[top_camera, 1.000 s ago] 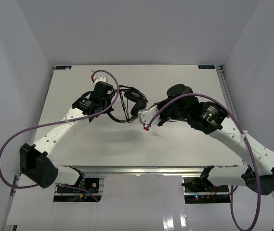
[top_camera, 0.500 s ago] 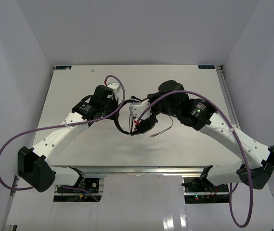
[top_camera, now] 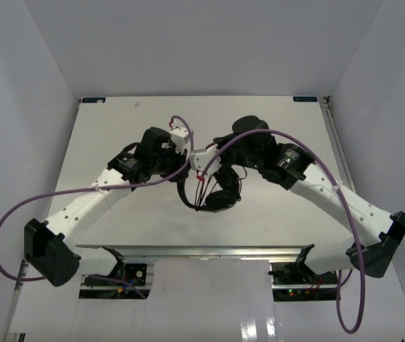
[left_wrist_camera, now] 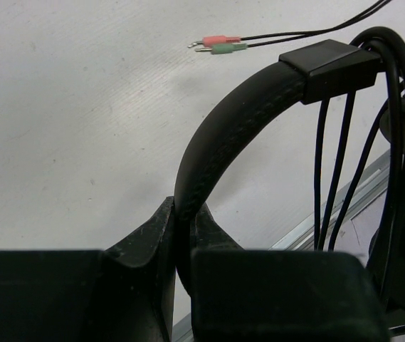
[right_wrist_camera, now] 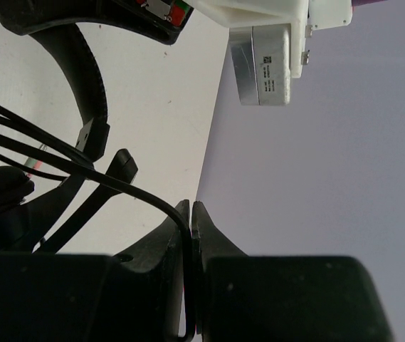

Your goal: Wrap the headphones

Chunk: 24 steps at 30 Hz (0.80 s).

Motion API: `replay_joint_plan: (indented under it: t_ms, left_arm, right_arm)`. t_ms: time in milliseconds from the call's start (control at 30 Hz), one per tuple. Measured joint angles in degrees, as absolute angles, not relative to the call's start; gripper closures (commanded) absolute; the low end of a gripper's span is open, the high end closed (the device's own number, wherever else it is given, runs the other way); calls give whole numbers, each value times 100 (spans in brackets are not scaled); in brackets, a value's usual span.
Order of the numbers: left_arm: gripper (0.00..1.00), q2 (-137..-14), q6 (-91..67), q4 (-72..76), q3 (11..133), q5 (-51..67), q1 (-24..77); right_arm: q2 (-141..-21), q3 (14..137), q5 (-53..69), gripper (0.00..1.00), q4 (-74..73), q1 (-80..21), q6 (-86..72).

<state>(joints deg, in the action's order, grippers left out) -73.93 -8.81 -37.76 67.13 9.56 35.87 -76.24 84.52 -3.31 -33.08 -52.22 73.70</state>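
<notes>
The black headphones (top_camera: 220,201) are held up just above the middle of the white table (top_camera: 117,135). My left gripper (top_camera: 183,171) is shut on the padded headband (left_wrist_camera: 238,121), pinched between my fingers (left_wrist_camera: 156,235). Several turns of thin black cord (left_wrist_camera: 337,164) hang over the headband by its slider. The pink and green plugs (left_wrist_camera: 220,44) lie on the table beyond. My right gripper (top_camera: 223,167) is shut on a strand of the cord (right_wrist_camera: 117,182), which runs down between its fingertips (right_wrist_camera: 181,214). The headband also shows in the right wrist view (right_wrist_camera: 81,64).
Purple arm cables (top_camera: 67,192) loop wide on both sides. A metal rail (top_camera: 195,249) runs along the table's near edge. White walls enclose the table at the left, back and right. The left arm's wrist camera block (right_wrist_camera: 266,57) hangs close above my right gripper.
</notes>
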Motion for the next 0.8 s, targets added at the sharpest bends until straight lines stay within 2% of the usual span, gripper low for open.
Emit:
replay_joint_plan:
  t_ms: [800]
  left_arm:
    - [100,-6989,-504,-3680,6716,1880,3656]
  right_arm:
    - [-7736,8621,1768,90,-3247,-4347,6458]
